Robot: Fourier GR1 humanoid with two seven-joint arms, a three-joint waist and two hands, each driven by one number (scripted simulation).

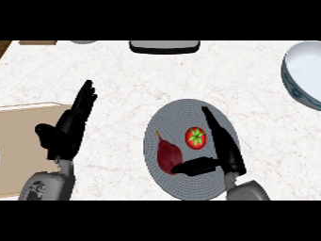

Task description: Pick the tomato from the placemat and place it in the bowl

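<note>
Grasp step: the right hand has its fingers straight and released; the tomato sits on the placemat just left of them, beyond the thumb. Next, likely, they curl round it; the bowl lies well right of the fingertips

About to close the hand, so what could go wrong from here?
The right hand is open beside the tomato, its thumb by the dark red item: closing could nudge or catch that instead. The round tomato might roll across the placemat when touched. The bowl is partly cut off by the view's edge, making placement harder to judge.
</note>
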